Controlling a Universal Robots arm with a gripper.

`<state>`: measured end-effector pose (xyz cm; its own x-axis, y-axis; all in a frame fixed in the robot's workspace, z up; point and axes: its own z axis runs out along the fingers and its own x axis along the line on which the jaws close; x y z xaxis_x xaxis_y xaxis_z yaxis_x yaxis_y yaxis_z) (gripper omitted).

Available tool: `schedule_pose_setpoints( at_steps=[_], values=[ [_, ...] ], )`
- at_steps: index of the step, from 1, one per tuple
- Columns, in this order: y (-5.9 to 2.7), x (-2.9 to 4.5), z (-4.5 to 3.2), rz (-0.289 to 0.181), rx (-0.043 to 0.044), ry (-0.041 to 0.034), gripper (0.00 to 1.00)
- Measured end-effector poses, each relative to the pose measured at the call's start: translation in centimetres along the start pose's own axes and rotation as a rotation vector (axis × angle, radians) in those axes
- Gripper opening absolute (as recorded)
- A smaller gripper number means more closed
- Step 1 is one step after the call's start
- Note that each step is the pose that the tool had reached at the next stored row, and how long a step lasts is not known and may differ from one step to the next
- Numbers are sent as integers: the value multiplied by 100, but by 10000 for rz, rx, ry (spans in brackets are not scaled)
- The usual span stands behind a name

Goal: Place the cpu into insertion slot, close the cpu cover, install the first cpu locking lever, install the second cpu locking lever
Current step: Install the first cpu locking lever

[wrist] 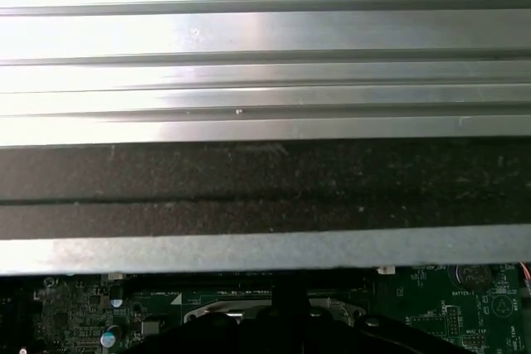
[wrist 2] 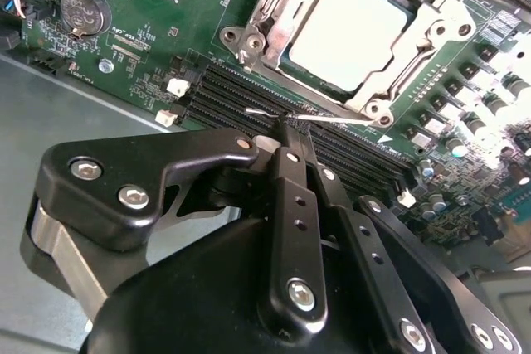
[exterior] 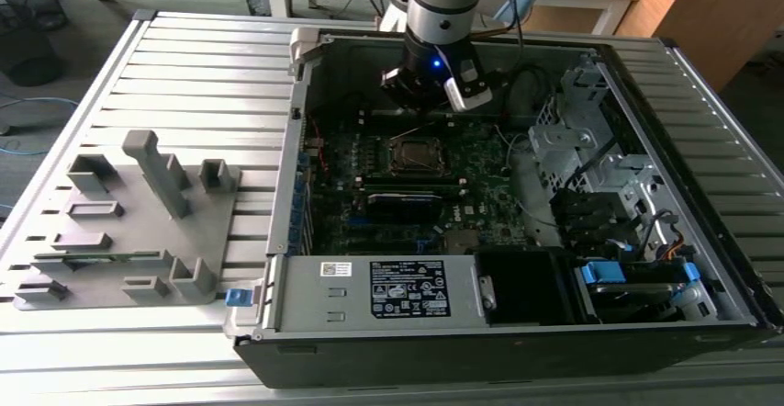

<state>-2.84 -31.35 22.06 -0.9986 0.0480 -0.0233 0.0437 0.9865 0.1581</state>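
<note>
1. Over the open computer case [exterior: 294, 149] in the exterior view, the arm reaches down so that the gripper [exterior: 414, 107] hangs just above the motherboard [exterior: 478, 176], near the insertion slot [exterior: 417, 153].
2. Seated in that slot, the cpu [wrist 2: 348, 29] lies flat, and its dull silver top shows in the second wrist view.
3. Around the chip, the cpu cover [wrist 2: 274, 10] lies down over it. The metal frame borders the chip and the square window leaves its top bare.
4. Just beside the socket's near edge, a thin silver locking lever [wrist 2: 332, 119] runs across the black memory slots [wrist 2: 220, 93].
5. At that wire, the gripper [wrist 2: 286, 128] has its two black fingers pressed together, and the tips meet right at the lever. I cannot tell whether the wire is pinched between them or only touched.
6. Farther across the board, a coin cell battery [wrist 2: 80, 12] sits well apart from the socket.
7. Along the case's near side in the exterior view, the labelled power supply [exterior: 367, 291] sits, and a long black card module [exterior: 405, 206] lies between it and the socket.
8. Outside the case, on the exterior view's left, a grey fixture tray [exterior: 123, 213] rests on the slatted metal table [exterior: 196, 66].
9. Across the first wrist view, the table's slats [wrist: 265, 47] run above a strip of green board.
</note>
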Motion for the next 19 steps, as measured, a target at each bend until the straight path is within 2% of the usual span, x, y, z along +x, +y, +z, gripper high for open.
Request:
schedule_pose_setpoints(
  at_steps=[19],
  values=[
    [-17,-16,124,0,1,-1,11]
  ],
)
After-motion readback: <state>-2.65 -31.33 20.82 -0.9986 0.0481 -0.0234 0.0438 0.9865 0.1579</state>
